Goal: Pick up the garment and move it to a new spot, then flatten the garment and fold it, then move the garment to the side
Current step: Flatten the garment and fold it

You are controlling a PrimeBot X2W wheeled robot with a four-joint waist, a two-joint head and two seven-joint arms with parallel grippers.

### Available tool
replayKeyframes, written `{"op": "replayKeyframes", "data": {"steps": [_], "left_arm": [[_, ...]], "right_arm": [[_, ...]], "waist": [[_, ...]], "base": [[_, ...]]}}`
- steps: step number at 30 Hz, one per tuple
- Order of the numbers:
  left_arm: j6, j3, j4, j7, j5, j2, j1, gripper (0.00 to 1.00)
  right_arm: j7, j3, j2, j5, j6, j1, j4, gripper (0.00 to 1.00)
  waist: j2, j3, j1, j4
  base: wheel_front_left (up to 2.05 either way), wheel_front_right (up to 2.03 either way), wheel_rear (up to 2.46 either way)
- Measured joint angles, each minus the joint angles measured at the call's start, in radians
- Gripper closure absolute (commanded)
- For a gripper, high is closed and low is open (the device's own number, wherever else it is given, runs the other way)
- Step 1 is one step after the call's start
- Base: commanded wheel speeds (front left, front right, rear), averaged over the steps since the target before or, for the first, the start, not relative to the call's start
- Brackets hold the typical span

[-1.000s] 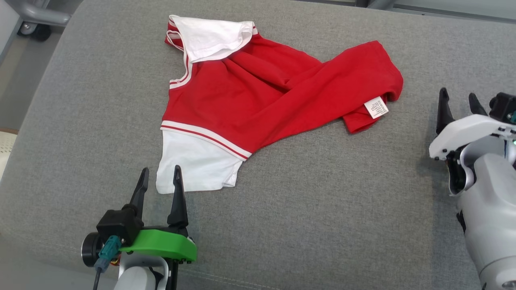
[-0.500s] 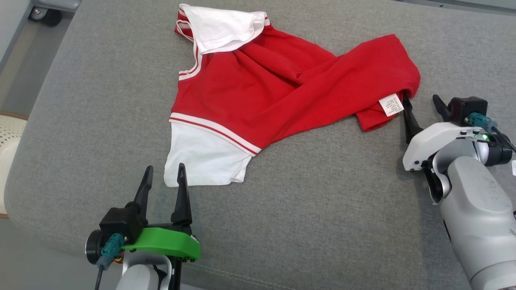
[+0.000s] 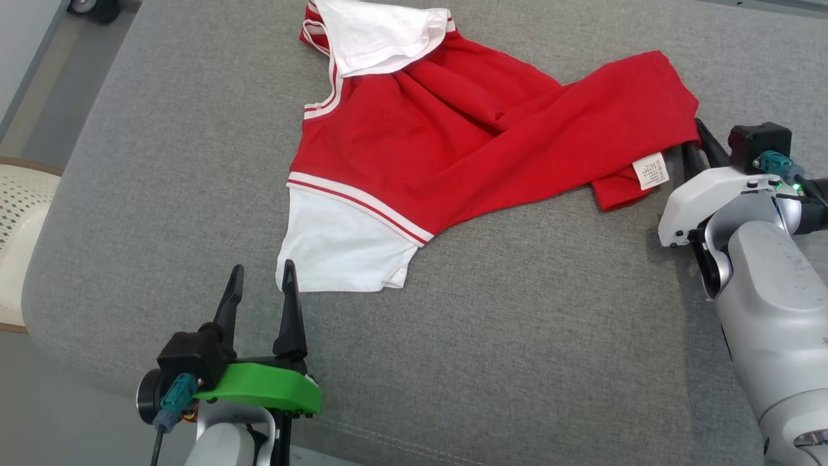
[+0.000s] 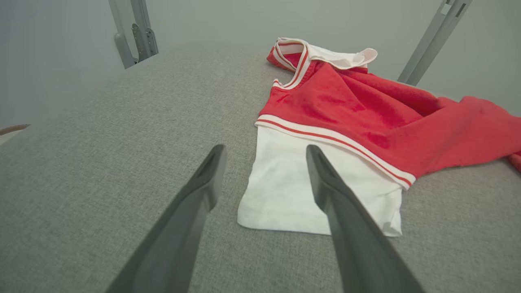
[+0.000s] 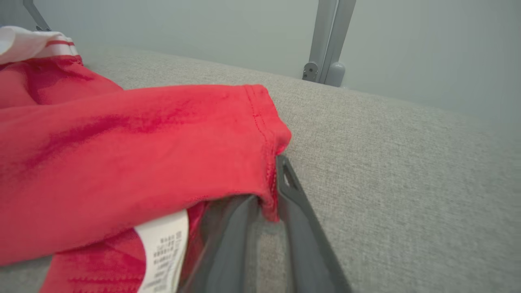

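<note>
- Garment (image 3: 453,149): red with white panels, lying crumpled on the grey upholstered surface (image 3: 517,336), white care label (image 3: 650,171) showing near its right end.
- Left end effector (image 3: 262,268): fingers spread wide, holding nothing, just beside the white lower panel.
- Right end effector (image 3: 693,137): fingers narrow, pinching the garment's red hem corner.
</note>
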State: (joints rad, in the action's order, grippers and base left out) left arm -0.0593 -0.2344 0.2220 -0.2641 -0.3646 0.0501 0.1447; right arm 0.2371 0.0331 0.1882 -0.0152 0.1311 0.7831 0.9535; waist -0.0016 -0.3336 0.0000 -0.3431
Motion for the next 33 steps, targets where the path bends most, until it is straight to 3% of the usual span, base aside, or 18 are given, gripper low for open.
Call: {"op": "replayKeyframes", "data": {"steps": [6, 12, 21, 26, 28, 29, 33], "left_arm": [[-0.002, 0.005, -0.001, 0.0, 0.001, 0.0, -0.002, 0.0], [-0.002, 0.012, -0.001, 0.0, 0.006, 0.0, -0.006, 0.0], [0.007, 0.046, -0.002, 0.0, 0.03, 0.0, -0.014, 0.0], [0.015, 0.047, -0.001, 0.0, 0.033, 0.0, -0.013, 0.0], [0.015, 0.041, 0.002, 0.0, 0.033, 0.0, -0.011, 0.0], [0.015, 0.04, 0.003, 0.0, 0.033, 0.0, -0.011, 0.0], [0.016, 0.039, 0.007, 0.0, 0.033, 0.0, -0.011, 0.0]], "right_arm": [[0.02, 0.03, -0.022, 0.009, 0.0, -0.041, -0.092, 1.0], [0.018, 0.018, -0.037, -0.011, 0.0, -0.179, -0.288, 1.0], [-0.161, 0.048, -0.031, 0.021, 0.0, -0.508, -0.729, 1.0], [-0.19, 0.075, -0.054, 0.09, 0.001, -0.609, -0.836, 0.98], [-0.172, 0.092, -0.081, 0.157, 0.001, -0.642, -0.862, 0.17], [-0.162, 0.095, -0.089, 0.18, 0.001, -0.651, -0.863, 0.0], [-0.119, 0.124, -0.106, 0.305, 0.001, -0.677, -0.838, 0.0]], "waist": [[0.0, 0.011, 0.0, 0.028], [0.0, 0.029, 0.0, 0.075], [0.0, 0.061, 0.0, 0.154], [0.0, 0.069, 0.0, 0.18], [0.0, 0.074, 0.0, 0.186], [0.0, 0.075, 0.0, 0.187], [0.0, 0.08, 0.0, 0.188]], "base": [[0.0, 0.0, 0.0], [0.0, 0.0, 0.0], [0.0, 0.0, 0.0], [0.0, 0.0, 0.0], [0.0, 0.0, 0.0], [0.0, 0.0, 0.0], [0.0, 0.0, 0.0]]}}
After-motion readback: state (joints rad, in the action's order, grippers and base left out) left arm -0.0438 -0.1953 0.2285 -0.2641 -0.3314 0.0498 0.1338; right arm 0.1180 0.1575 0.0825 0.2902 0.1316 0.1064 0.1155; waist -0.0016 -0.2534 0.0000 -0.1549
